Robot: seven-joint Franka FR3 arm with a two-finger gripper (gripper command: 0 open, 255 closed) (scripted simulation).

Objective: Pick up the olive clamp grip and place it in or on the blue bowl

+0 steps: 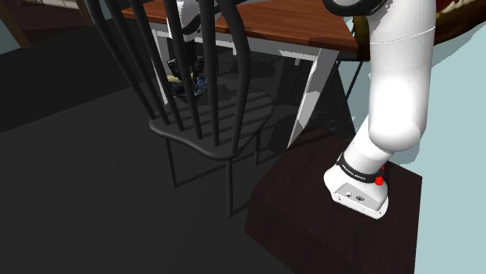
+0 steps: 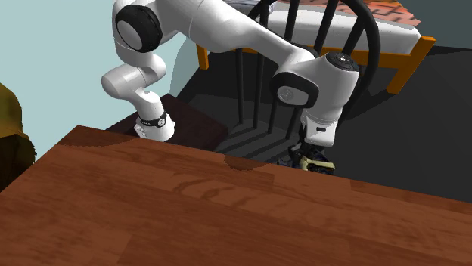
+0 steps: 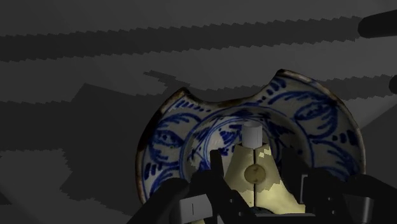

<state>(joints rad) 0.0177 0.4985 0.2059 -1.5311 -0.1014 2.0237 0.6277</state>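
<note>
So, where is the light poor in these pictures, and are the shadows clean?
Wrist view: dim overall, with jagged-edged shadow stripes across the dark surface beyond the blue-patterned bowl; the pale clamp is the brightest thing. Shoulder view: the black chair almost merges with the dark floor. Second exterior view: the brown table is well lit, and slat shadows fall on the chair seat.
</note>
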